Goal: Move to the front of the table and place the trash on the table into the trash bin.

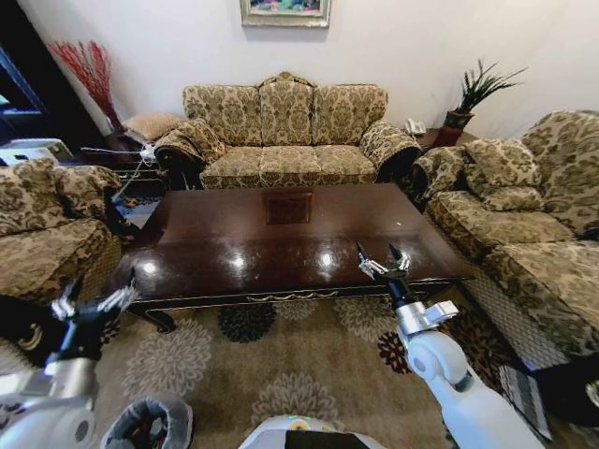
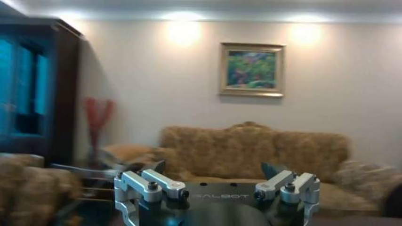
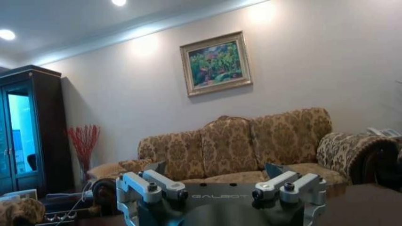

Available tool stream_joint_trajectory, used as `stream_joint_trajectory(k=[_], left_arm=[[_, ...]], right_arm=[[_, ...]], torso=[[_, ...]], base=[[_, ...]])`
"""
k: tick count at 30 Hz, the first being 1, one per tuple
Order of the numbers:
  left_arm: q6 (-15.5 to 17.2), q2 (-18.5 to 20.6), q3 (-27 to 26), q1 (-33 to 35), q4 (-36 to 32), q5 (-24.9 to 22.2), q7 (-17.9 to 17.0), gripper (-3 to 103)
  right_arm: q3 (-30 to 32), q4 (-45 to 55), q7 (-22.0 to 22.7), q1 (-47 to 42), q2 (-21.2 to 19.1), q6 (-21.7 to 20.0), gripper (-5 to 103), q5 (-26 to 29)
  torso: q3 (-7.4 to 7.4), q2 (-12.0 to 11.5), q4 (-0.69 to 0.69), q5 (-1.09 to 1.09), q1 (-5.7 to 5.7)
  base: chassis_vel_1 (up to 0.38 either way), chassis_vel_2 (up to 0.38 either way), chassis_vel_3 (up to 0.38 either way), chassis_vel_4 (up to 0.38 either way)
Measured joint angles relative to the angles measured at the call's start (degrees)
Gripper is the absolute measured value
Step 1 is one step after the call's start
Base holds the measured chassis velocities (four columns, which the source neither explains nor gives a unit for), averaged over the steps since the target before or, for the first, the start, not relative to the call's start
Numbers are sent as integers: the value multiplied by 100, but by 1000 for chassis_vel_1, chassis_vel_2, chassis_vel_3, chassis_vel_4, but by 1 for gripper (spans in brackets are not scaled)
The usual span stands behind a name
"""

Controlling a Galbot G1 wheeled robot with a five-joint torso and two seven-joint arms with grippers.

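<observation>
Left gripper: spread wide, held off the table's near-left corner.
Trash bin: on the carpet, beside the left arm.
Table: straight ahead.
Right gripper: spread wide, over the table's near-right edge.

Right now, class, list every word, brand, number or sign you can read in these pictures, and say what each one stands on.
"GALBOT": on the body of the right hand, between its open fingers, in the right wrist view.
"ALBOT": on the body of the left hand; blurred, first letter not readable.
Painting on the wall: no readable text.
Table: no text on it.
</observation>
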Motion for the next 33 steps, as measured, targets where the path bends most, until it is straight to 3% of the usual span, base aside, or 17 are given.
stream_joint_trajectory(k=[4,12,28,33], left_arm=[[352,84,188,-96,-111,-99,-110,100],[234,55,480,-115,122,322,-81,100],[132,-37,636,-202,321,460,-44,100],[84,-109,830,-236,429,614,-43,100]], right_arm=[[-1,0,0,0,0,0,100,0],[71,30,-14,-88,48,6,100,-40],[2017,1039,-710,-2606,1418,356,100,-1464],[2109,1092,-749,-2725,1487,373,100,-1537]], torso=[[0,0,1,-1,0],[0,0,3,-1,0],[-2,1,-1,-3,-1],[-1,0,1,-3,-1]], base=[[0,0,0,0],[0,0,0,0],[0,0,0,0],[0,0,0,0]])
